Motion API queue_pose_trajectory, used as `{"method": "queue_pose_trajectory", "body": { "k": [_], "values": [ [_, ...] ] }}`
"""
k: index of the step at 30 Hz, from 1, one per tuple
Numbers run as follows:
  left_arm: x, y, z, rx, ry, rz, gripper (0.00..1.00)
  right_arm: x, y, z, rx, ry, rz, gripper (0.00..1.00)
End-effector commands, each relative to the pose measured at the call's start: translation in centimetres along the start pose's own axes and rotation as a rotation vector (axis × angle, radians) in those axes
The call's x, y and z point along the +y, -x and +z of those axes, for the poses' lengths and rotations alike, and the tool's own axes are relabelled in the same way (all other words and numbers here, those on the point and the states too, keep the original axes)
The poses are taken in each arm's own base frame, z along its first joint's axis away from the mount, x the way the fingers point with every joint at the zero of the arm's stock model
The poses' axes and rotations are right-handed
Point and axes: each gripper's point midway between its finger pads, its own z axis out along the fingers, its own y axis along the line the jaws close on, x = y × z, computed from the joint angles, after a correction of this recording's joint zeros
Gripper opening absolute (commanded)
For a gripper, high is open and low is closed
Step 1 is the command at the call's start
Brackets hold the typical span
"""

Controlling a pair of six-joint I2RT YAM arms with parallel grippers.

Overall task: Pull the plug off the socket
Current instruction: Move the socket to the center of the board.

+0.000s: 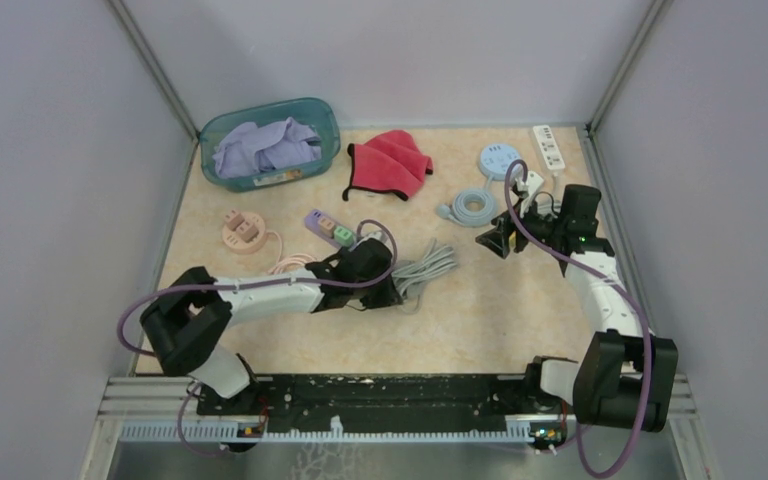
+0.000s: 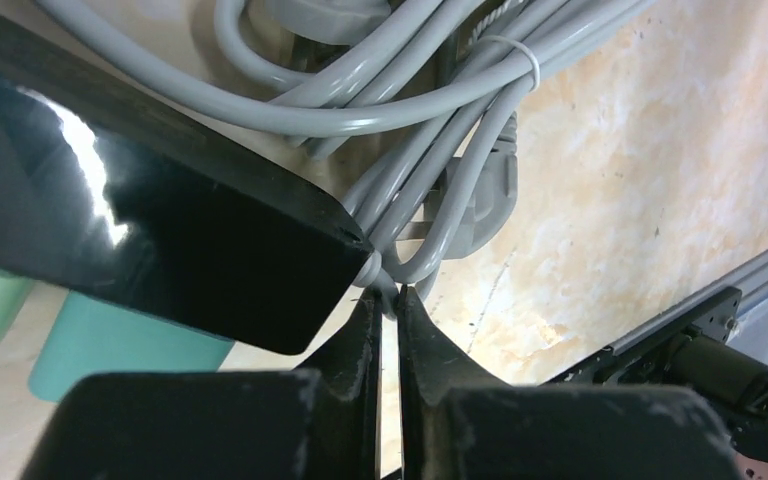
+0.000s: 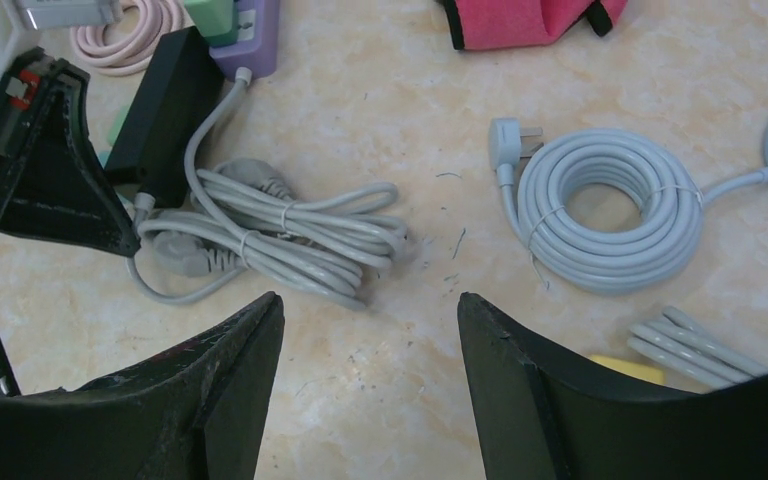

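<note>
A purple socket strip (image 1: 328,228) (image 3: 250,35) carries green plugs (image 3: 210,15). A black block with green and teal pieces along its edge lies by the purple strip's end; whether it sits in a socket I cannot tell. Its grey cord (image 2: 390,275) leaves one corner and joins a tied grey cable bundle (image 1: 422,268) (image 3: 290,235). My left gripper (image 1: 388,290) (image 2: 388,300) is shut, its tips touching that cord right at the black block. My right gripper (image 1: 502,242) (image 3: 370,300) hovers open over bare table to the right of the bundle, holding nothing.
At the back stand a teal basket (image 1: 332,128) of lilac cloth, a red cloth (image 1: 390,162), a round blue socket (image 1: 500,158) with a coiled grey cable (image 3: 610,210), and a white strip (image 1: 550,145). A pink round socket (image 1: 243,230) lies left.
</note>
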Motion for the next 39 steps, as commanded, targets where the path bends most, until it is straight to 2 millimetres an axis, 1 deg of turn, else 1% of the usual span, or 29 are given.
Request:
{"method": "queue_pose_trajectory", "body": {
  "k": [1, 2, 3, 6, 9, 11, 12, 15, 18, 20, 22, 25, 27, 29, 31, 33, 35, 37, 39],
  "values": [
    [-4.8, -0.2, 0.7, 0.025, -0.124, 0.048, 0.07, 0.2, 2.2, -0.2, -0.058, 0.031, -0.065, 0.65],
    [-5.4, -0.5, 0.9, 0.032, -0.137, 0.059, 0.09, 0.2, 2.2, -0.3, -0.058, 0.03, -0.067, 0.65],
    [-5.7, -0.6, 1.1, 0.041, -0.145, 0.065, 0.13, 0.2, 2.2, -0.2, -0.058, 0.03, -0.068, 0.65],
    [-6.7, -0.8, 1.2, 0.064, -0.18, 0.116, 0.36, 0.2, 2.1, -0.2, -0.056, 0.027, -0.068, 0.65],
    [-7.6, -0.7, 0.5, 0.063, -0.231, 0.193, 0.48, 0.2, 2.1, -0.3, -0.054, 0.029, -0.069, 0.65],
    [-8.3, -0.3, -0.6, 0.043, -0.279, 0.251, 0.59, 0.2, 2.1, -0.3, -0.052, 0.029, -0.071, 0.65],
    [-8.5, -0.4, -1.2, 0.039, -0.304, 0.287, 0.62, 0.2, 2.1, -0.3, -0.052, 0.03, -0.071, 0.65],
    [-9.5, 0.1, -3.2, 0.0, -0.388, 0.399, 0.67, 0.3, 2.2, -0.3, -0.054, 0.035, -0.074, 0.65],
    [-9.7, 0.8, -5.0, -0.049, -0.426, 0.492, 0.69, 0.6, 2.2, -0.3, -0.058, 0.053, -0.081, 0.65],
    [-9.5, 1.4, -5.9, -0.087, -0.431, 0.545, 0.69, 1.3, 2.2, -0.3, -0.069, 0.088, -0.091, 0.65],
    [-8.7, 2.2, -6.4, -0.129, -0.404, 0.594, 0.69, 2.2, 2.2, -0.3, -0.09, 0.139, -0.111, 0.65],
    [-7.1, 3.6, -6.8, -0.19, -0.324, 0.708, 0.68, 5.0, 1.6, -0.5, -0.135, 0.282, -0.18, 0.67],
    [-5.6, 4.5, -6.8, -0.233, -0.255, 0.809, 0.63, 6.9, 0.8, -0.7, -0.17, 0.371, -0.258, 0.69],
    [-4.2, 4.8, -6.8, -0.262, -0.214, 0.951, 0.64, 8.4, 0.1, -0.9, -0.208, 0.428, -0.333, 0.71],
    [-3.0, 5.4, -6.9, -0.292, -0.169, 1.066, 0.66, 8.9, -0.3, -0.8, -0.209, 0.445, -0.351, 0.71],
    [-2.2, 5.9, -7.0, -0.315, -0.135, 1.178, 0.72, 8.7, -0.4, -0.6, -0.194, 0.443, -0.351, 0.71],
    [-1.7, 6.2, -7.1, -0.331, -0.115, 1.28, 0.77, 8.6, -0.7, -0.4, -0.182, 0.438, -0.353, 0.71],
    [-1.3, 7.0, -7.1, -0.341, -0.072, 1.339, 0.79, 8.5, -0.8, -0.4, -0.177, 0.434, -0.358, 0.71],
    [-0.7, 8.1, -7.3, -0.351, -0.026, 1.354, 0.8, 8.5, -0.9, -0.3, -0.172, 0.431, -0.362, 0.71]
  ]
}}
